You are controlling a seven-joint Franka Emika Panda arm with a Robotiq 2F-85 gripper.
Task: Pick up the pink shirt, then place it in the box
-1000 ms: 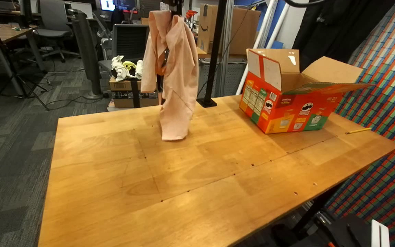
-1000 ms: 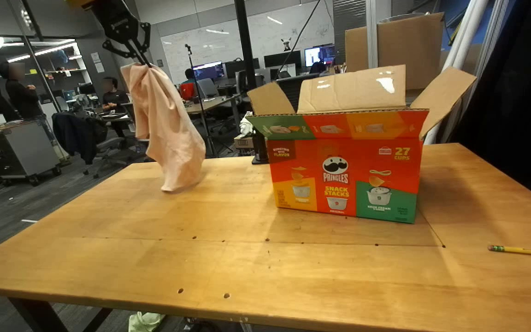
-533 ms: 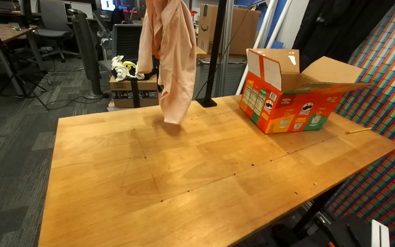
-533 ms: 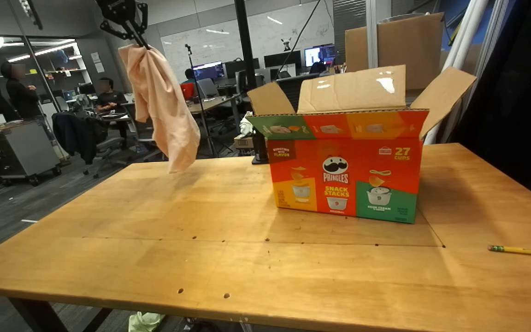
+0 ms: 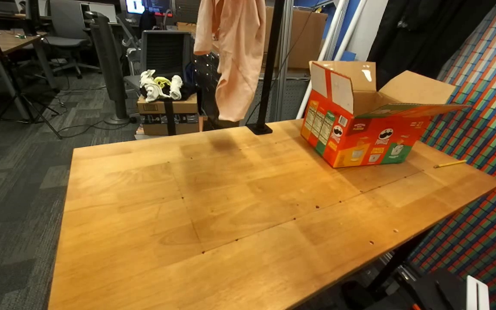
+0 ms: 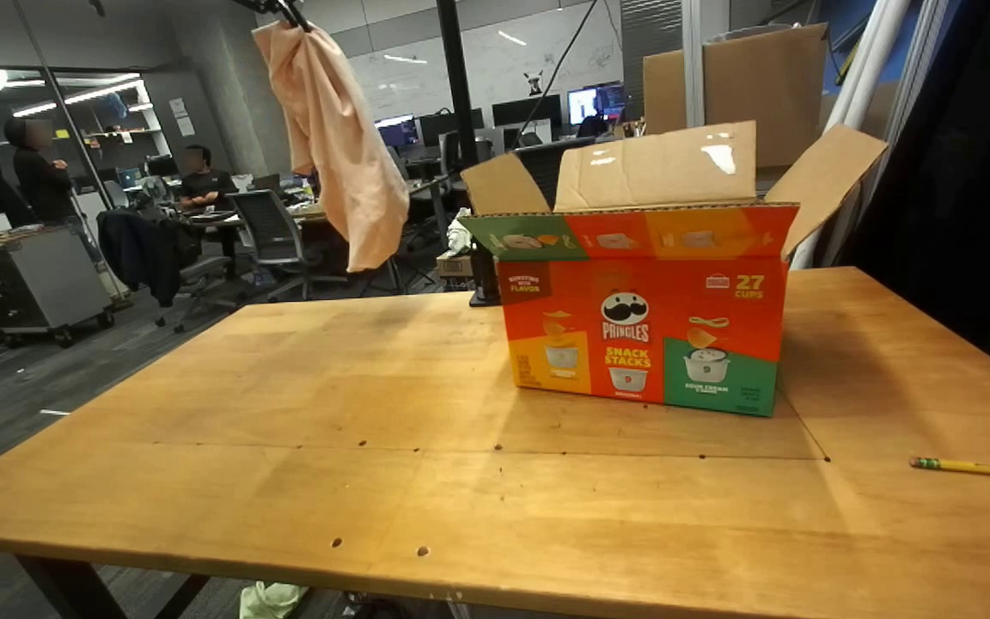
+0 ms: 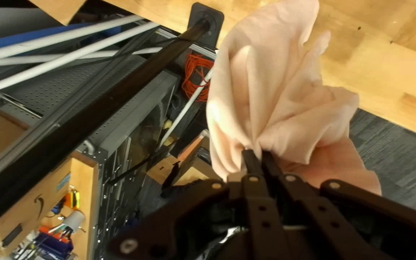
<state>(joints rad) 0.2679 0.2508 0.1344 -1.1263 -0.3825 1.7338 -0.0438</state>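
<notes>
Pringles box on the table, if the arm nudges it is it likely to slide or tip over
The box would probably slide before tipping, since it sits flat on the table on a broad base. Its splayed cardboard flaps look thin, so they would likely bend if bumped. It may be light, being cardboard, but its inside bottom is hidden.

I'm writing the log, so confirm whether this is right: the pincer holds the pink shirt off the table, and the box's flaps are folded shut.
The last part is wrong: both exterior views show the box with its flaps spread open. The pincer does hold the pink shirt off the table.
</notes>
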